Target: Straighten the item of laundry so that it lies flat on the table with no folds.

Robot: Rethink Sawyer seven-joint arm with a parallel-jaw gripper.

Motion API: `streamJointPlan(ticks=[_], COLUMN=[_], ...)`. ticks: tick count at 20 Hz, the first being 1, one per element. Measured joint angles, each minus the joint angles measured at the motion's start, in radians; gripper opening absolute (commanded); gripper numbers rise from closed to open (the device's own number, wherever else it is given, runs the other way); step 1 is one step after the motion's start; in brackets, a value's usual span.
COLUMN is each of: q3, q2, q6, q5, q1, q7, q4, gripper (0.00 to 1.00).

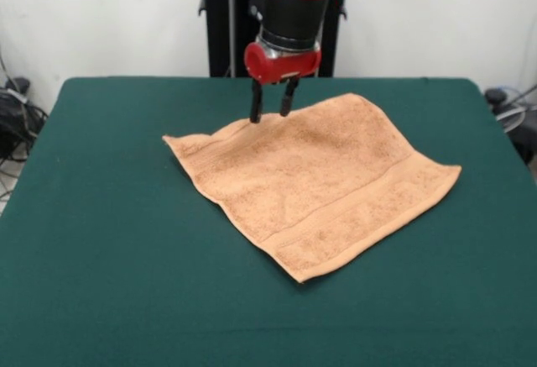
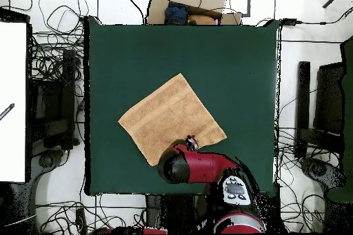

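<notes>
Green cloth covers the table [image 1: 101,241] in the front view, where the peach towel [image 1: 315,182] lies spread out near the middle like a diamond, and the gripper [image 1: 271,109] stands at its far edge with its two fingers apart, tips at the cloth. From overhead, the towel [image 2: 169,118] lies flat, turned cornerwise, toward the table's [image 2: 227,60] robot side, with the red arm [image 2: 196,167] covering the edge nearest the base.

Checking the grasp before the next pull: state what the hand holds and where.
Nothing is visibly held. The hand is open, its fingers at the far edge of the towel, which lies spread on the table.
</notes>
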Motion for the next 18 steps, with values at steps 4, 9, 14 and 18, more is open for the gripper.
streamJointPlan(ticks=[4,9,14,18], q3=[0.000,0.000,-0.007,-0.013], q2=[0.005,0.008,0.008,0.008], q6=[0.000,-0.002,-0.024,-0.040], q5=[0.000,0.000,0.000,0.000], q1=[0.000,0.017,0.077,0.131], q7=[0.000,0.000,0.000,0.000], q4=[0.000,0.000,0.001,0.008], gripper=[1.00,1.00,1.00,1.00])
